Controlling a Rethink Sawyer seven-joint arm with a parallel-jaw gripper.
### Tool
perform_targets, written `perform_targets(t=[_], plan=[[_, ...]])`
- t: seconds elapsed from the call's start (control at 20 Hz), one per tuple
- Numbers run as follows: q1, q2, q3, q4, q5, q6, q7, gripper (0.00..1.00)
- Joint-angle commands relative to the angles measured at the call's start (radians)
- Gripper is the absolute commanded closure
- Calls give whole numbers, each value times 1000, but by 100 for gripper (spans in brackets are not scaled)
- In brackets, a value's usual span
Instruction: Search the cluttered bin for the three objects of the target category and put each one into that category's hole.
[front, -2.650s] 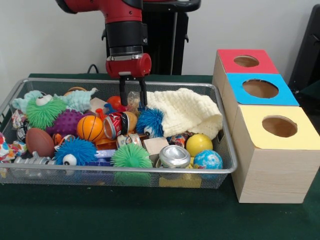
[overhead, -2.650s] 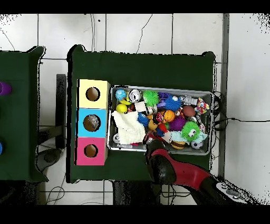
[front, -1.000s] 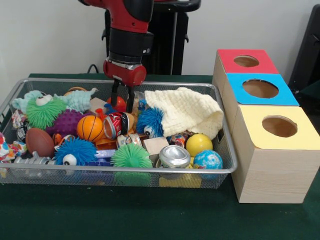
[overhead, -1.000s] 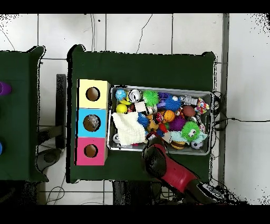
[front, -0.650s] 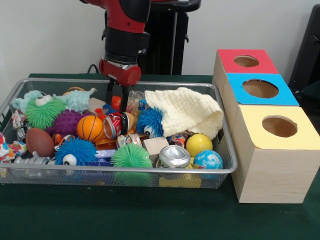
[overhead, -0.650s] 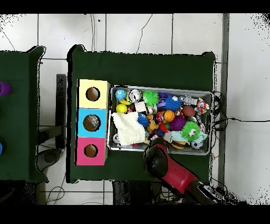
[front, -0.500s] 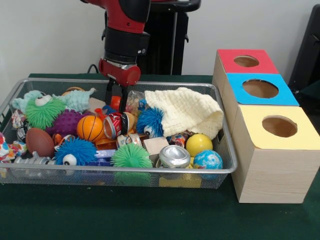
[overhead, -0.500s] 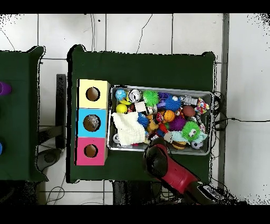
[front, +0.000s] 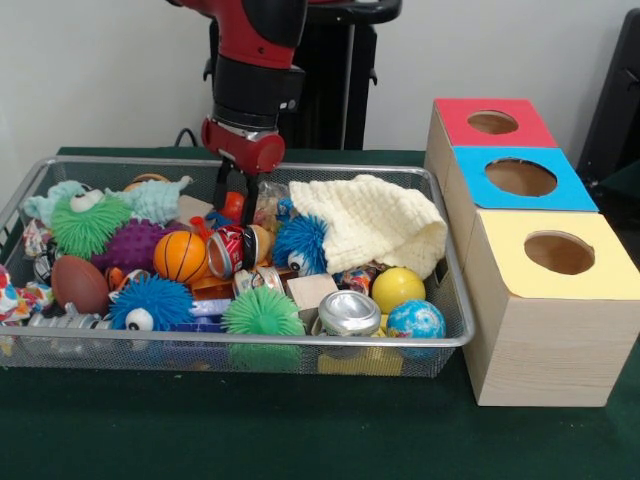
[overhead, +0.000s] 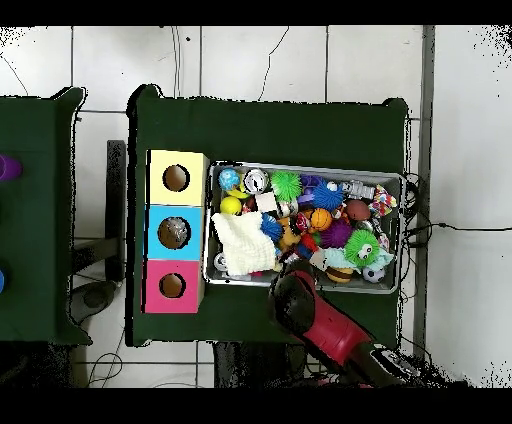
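A wire mesh bin (front: 250, 341) holds a jumble of toys, balls and cans. My gripper (front: 236, 215) reaches down into its back middle, just left of the cream knit cloth (front: 375, 225). Its fingers stand close on either side of a small red-orange ball (front: 233, 204), still open. A red drink can (front: 230, 251) and an orange basketball (front: 180, 256) lie just in front. In the overhead view the arm (overhead: 300, 305) covers the gripper at the bin's (overhead: 305, 166) lower edge.
Three wooden boxes with round holes stand right of the bin: red top (front: 462, 122), blue top (front: 478, 190), yellow top (front: 515, 285). A yellow ball (front: 398, 288), a globe ball (front: 416, 320), a silver can (front: 348, 313) and fuzzy creatures fill the bin's front.
The gripper moved left from beside the cloth and came down around the red-orange ball. In the last half second it shifted slightly right.
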Motion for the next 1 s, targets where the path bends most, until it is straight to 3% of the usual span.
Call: perform_targets(t=[0.05,0.2,1.0], plan=[[43,-6,28,-6,101,-44,291,0],[65,-8,29,7,121,-50,301,0],[25,-38,62,45,77,-24,316,0]])
